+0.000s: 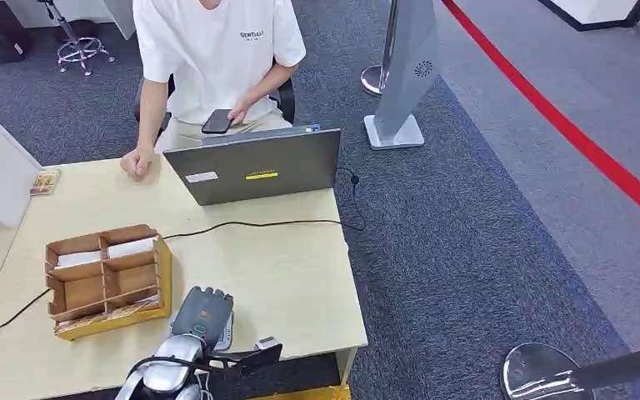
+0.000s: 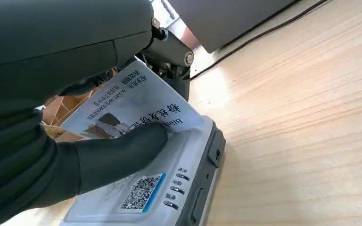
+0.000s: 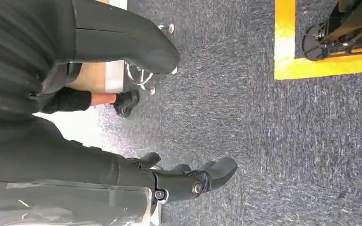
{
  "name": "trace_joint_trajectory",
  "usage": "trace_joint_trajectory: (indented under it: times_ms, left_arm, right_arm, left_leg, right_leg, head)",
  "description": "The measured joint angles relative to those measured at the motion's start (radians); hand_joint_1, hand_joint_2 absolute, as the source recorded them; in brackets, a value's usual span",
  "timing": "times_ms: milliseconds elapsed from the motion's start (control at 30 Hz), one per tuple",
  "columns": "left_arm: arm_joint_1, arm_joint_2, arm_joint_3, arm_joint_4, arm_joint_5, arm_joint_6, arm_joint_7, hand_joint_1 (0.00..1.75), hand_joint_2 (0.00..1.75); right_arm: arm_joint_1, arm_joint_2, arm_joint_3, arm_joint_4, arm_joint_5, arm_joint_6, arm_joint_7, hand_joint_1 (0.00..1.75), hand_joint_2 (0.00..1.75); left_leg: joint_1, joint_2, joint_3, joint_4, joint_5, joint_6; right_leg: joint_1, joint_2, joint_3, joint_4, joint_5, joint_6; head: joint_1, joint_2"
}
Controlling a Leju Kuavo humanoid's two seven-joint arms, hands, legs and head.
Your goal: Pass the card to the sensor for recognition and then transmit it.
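My left hand (image 1: 202, 318) is low over the table's front edge and holds a white printed card (image 2: 136, 101). The thumb (image 2: 122, 150) and fingers pinch the card tilted, its lower edge at the top of the sensor (image 2: 174, 188), a white and grey box with a QR sticker and small indicator marks. Seen from the head, the hand covers most of the sensor (image 1: 228, 333). My right hand (image 3: 184, 181) hangs beside the table over the grey carpet, fingers apart and holding nothing.
A wooden divided box (image 1: 108, 279) with white cards stands left of my hand. A grey laptop (image 1: 254, 164) sits at the far edge, a black cable (image 1: 250, 223) running across the table (image 1: 300, 275). A person (image 1: 217, 50) sits behind it with a phone.
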Motion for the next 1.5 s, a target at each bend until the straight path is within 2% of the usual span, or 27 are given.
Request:
trace_joint_trajectory:
  times_ms: [633, 800, 933, 1033, 1167, 1367, 1500]
  left_arm:
    - [-0.022, -0.024, 0.028, -0.018, 0.000, 0.018, -0.021, 1.75, 1.75]
    - [-0.110, -0.051, 0.030, -0.087, 0.000, 0.065, -0.039, 1.75, 1.75]
    - [-0.215, -0.055, 0.030, -0.136, 0.000, 0.119, -0.021, 1.75, 1.75]
    - [-0.307, -0.042, 0.030, -0.159, 0.000, 0.134, 0.003, 1.75, 1.75]
    - [-0.412, 0.009, 0.007, -0.158, 0.000, 0.138, 0.048, 1.75, 1.75]
    - [-0.474, 0.059, -0.017, -0.134, 0.000, 0.158, 0.091, 1.75, 1.75]
    - [-0.500, 0.082, -0.017, -0.108, 0.000, 0.166, 0.097, 1.75, 1.75]
  right_arm:
    - [-0.006, 0.000, -0.006, 0.007, 0.009, -0.001, -0.014, 0.00, 1.75]
    - [-0.006, 0.000, -0.005, 0.008, 0.018, -0.001, -0.020, 0.00, 1.75]
    - [-0.005, 0.000, -0.002, 0.008, 0.022, 0.003, -0.034, 0.00, 1.75]
    - [-0.005, 0.000, 0.002, 0.013, 0.046, 0.016, -0.046, 0.00, 1.75]
    - [-0.007, 0.000, 0.002, 0.024, 0.073, 0.034, -0.053, 0.00, 1.75]
    - [-0.013, 0.000, 0.002, 0.040, 0.081, 0.043, -0.063, 0.00, 1.75]
    - [-0.015, 0.000, 0.004, 0.045, 0.088, 0.052, -0.064, 0.00, 1.75]
  left_leg:
    - [0.000, 0.000, -0.001, 0.000, 0.001, 0.001]
    - [0.000, -0.002, -0.002, 0.000, 0.002, 0.002]
    - [0.000, -0.002, -0.002, 0.000, 0.002, 0.002]
    - [0.000, -0.002, -0.001, 0.000, 0.002, 0.001]
    - [0.000, -0.002, -0.001, 0.000, 0.003, 0.001]
    - [0.000, -0.001, -0.002, 0.000, 0.002, 0.001]
    - [0.000, -0.001, -0.002, 0.000, 0.002, 0.001]
  right_leg:
    - [0.000, 0.000, -0.001, 0.000, 0.000, 0.000]
    - [0.000, -0.001, -0.001, 0.000, 0.001, 0.000]
    - [0.000, -0.001, -0.001, 0.000, 0.001, 0.000]
    - [0.000, -0.001, -0.001, 0.000, 0.001, 0.000]
    - [0.000, -0.001, -0.002, 0.001, 0.001, 0.000]
    - [0.000, 0.000, -0.003, 0.000, 0.001, 0.000]
    - [0.000, 0.000, -0.003, 0.000, 0.001, 0.000]
  head:
    - [0.000, 0.000]
    - [0.000, 0.000]
    - [0.000, 0.000]
    - [0.000, 0.000]
    - [0.000, 0.000]
    - [0.000, 0.000]
    - [0.000, 0.000]
